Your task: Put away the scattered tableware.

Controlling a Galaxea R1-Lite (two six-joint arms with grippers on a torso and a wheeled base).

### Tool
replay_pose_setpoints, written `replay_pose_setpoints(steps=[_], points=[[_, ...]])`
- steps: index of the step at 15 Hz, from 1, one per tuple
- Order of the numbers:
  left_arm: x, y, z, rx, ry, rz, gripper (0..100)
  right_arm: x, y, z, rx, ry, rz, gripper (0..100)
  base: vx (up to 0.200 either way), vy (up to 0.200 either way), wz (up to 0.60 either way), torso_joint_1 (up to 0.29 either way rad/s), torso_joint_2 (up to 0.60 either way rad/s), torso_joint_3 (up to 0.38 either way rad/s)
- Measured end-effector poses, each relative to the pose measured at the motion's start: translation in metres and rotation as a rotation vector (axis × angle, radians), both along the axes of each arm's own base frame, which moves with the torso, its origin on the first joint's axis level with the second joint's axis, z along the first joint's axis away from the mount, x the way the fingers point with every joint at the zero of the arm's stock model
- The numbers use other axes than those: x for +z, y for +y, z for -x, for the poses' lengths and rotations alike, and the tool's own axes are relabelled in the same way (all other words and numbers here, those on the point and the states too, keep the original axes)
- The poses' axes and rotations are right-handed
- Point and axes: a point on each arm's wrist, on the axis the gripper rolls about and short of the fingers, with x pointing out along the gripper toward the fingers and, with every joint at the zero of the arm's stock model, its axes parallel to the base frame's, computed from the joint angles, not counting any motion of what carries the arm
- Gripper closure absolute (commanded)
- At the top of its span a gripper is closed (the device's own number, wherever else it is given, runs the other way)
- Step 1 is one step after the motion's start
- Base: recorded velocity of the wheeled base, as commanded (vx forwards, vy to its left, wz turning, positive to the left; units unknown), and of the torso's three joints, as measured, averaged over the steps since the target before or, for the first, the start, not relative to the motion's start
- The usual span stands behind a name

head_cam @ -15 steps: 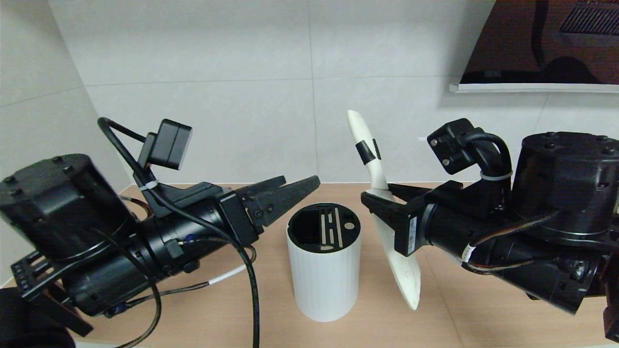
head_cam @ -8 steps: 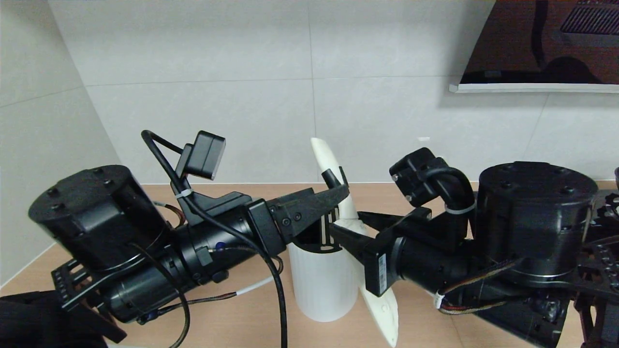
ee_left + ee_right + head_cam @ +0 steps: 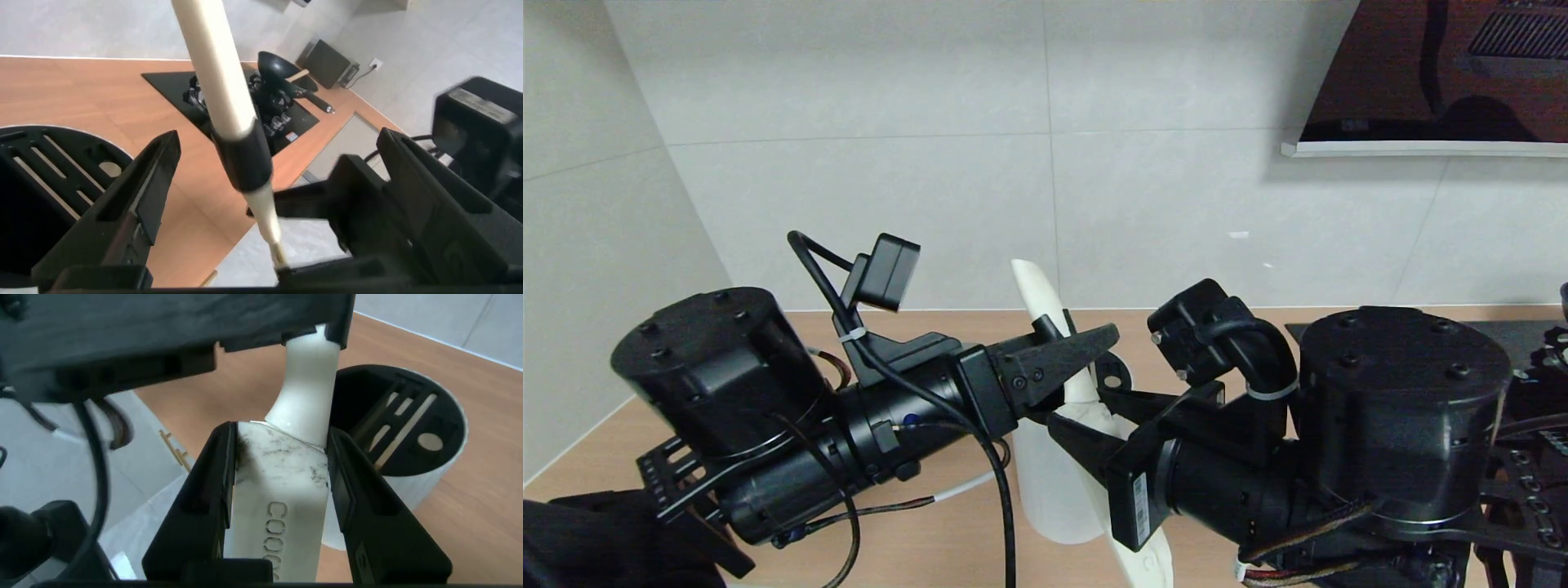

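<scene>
A white knife in a white sheath with a black band on its handle stands tilted over the white cylindrical holder [image 3: 1045, 490]. My right gripper [image 3: 1086, 416] is shut on the knife's broad blade [image 3: 282, 474], just in front of the holder's slotted black top [image 3: 409, 433]. My left gripper [image 3: 1078, 343] is open. Its fingers straddle the handle [image 3: 212, 73] at the black band [image 3: 243, 155] without closing on it. The holder [image 3: 49, 163] lies just below the left fingers. The lower blade hangs in front of the holder.
The holder stands on a wooden counter [image 3: 915, 539] against a tiled wall. A black cooktop [image 3: 1339, 331] lies on the right, with a dark pan [image 3: 274, 69] on it. A dark hood [image 3: 1445, 73] hangs at the upper right.
My right gripper has carried the knife left and down, in front of the holder. My left gripper has come to the right, and its fingers now sit on both sides of the handle.
</scene>
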Motion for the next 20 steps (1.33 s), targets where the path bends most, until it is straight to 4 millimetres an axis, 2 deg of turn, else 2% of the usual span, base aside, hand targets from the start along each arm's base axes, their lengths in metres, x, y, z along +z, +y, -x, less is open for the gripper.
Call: replay_pose_setpoints(steps=[8,9,20], points=[[-0.002,-0.001,-0.001,0.001,0.005,-0.006,0,-0.003,0.001,0.01,0.03,0.002,0.014,100,0.0,0.0,0.0,0.0,0.0,0.0],[-0.003,0.0,-0.001,0.001,0.007,-0.007,100,-0.003,0.001,0.011,0.032,0.002,0.013,100,0.0,0.0,0.0,0.0,0.0,0.0],[-0.006,0.0,0.0,0.003,-0.015,-0.036,100,-0.001,0.0,0.016,0.043,0.0,0.009,100,0.0,0.0,0.0,0.0,0.0,0.0]])
